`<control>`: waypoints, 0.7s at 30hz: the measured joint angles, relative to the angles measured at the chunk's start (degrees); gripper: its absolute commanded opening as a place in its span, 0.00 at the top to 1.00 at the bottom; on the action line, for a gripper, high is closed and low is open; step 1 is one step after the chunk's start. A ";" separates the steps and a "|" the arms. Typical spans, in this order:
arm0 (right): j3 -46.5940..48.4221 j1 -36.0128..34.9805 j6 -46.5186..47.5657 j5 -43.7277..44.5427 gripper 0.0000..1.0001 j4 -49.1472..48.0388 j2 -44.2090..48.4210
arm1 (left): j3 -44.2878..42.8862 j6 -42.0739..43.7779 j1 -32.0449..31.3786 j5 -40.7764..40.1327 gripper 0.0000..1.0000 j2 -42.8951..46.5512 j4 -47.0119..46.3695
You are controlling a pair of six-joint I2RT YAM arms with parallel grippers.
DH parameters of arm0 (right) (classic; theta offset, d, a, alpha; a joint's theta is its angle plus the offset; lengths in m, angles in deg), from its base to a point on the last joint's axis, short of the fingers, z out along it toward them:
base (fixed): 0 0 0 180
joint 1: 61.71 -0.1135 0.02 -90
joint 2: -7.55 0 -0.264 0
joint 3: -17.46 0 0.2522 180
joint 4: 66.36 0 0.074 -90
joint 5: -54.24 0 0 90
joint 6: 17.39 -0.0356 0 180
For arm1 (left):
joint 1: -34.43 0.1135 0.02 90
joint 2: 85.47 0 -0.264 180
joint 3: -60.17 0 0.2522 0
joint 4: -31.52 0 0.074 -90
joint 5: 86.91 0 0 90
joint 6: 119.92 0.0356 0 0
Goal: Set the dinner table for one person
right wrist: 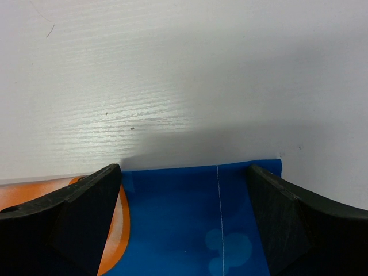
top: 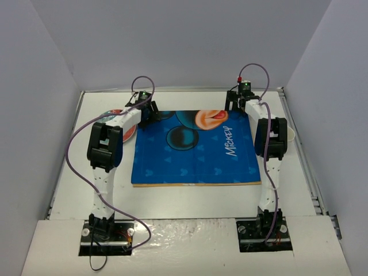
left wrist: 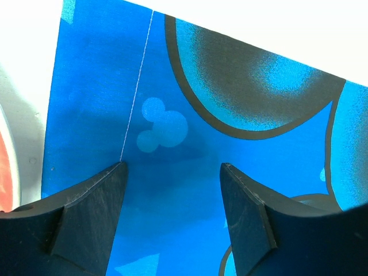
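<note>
White laminate, hard and flat, makes up the surface, which fills the middle of the top view from its thin metal edge at the back down to the arm bases at the bottom. It looks heavy, stiff and fixed in place, so it is not a thing to take hold of; the setting gets built on top of it. Its finish seems slick, so light items would probably slide if nudged.

A blue Mickey-print placemat lies flat on it at centre frame. It looks thin and floppy, best gripped at a corner or along an edge, not mid-sheet.

The left pincer sits over the placemat's upper-left corner, released, with bare blue print showing between its fingers. The right pincer is over the upper-right corner, spread wide and grasping nothing, the mat's back edge running between its fingers.

A plate with a red rim lies at the left, just beside the mat and partly hidden by the left arm. A white cup peeks out behind the right arm; neither is on the mat yet.
</note>
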 measured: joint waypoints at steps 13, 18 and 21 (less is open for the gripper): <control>-7.27 0.26 -0.94 -1.73 0.12 3.14 14.97 | 0.32 0.94 0.00 1.95 0.35 6.87 7.12; -17.78 0.26 -3.88 -1.29 0.12 1.74 27.70 | 5.08 2.35 -0.04 1.89 0.35 16.14 6.96; -26.29 0.25 -6.53 -1.28 0.12 1.60 32.91 | 10.20 3.13 -0.27 1.94 0.35 20.52 6.74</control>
